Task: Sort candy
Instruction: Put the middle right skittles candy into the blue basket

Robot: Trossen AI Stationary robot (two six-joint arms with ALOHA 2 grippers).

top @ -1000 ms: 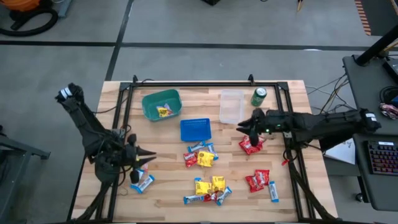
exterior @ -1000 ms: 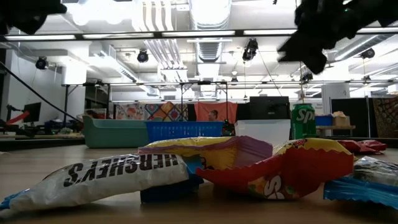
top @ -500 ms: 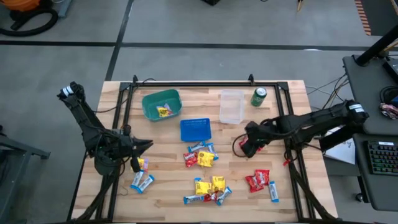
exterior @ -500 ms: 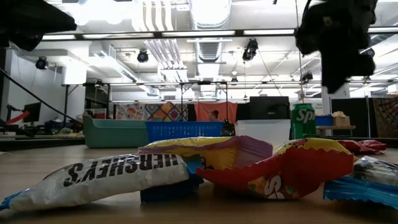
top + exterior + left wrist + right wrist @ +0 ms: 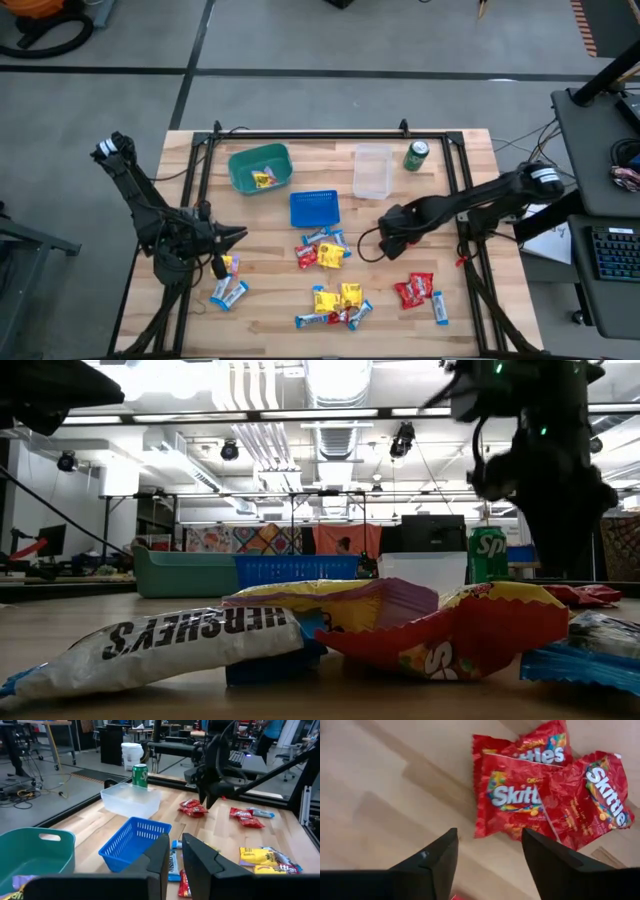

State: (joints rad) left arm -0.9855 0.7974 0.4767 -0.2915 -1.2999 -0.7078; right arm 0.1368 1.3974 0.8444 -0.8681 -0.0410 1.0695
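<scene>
Candy in small shiny wrappers lies scattered over the pale wooden table [image 5: 270,300], in loose clusters that read as an unsorted spill: a mixed heap of red, yellow and blue-and-white pieces [image 5: 322,251] just below the blue mesh basket [image 5: 314,208], a second mixed heap [image 5: 340,304] near the front edge, two red packets with a blue-and-white bar [image 5: 420,291] to the right, and two blue-and-white bars [image 5: 228,293] at the left. Three receivers stand in a row at the back, the green plastic tub [image 5: 259,167], the blue basket and a clear plastic tray [image 5: 371,171], which suggests one per colour; the tub already holds at least one yellow piece [image 5: 263,179], so sorting looks barely begun. A green drink can [image 5: 416,154] stands beside the tray and is no part of it. The right gripper [image 5: 489,856] hangs low over a trio of overlapping red Skittles packets [image 5: 547,800], fingers spread wide with nothing between them, apparently lined up to come down on the nearest packet but touching none. The left gripper [image 5: 175,851] sits over the left side of the table, its two dark fingers nearly together with a narrow gap; whether anything is pinched there I cannot tell, though the small yellow wrapped piece [image 5: 228,263] that shows beside the gripper from above lies on the table.
</scene>
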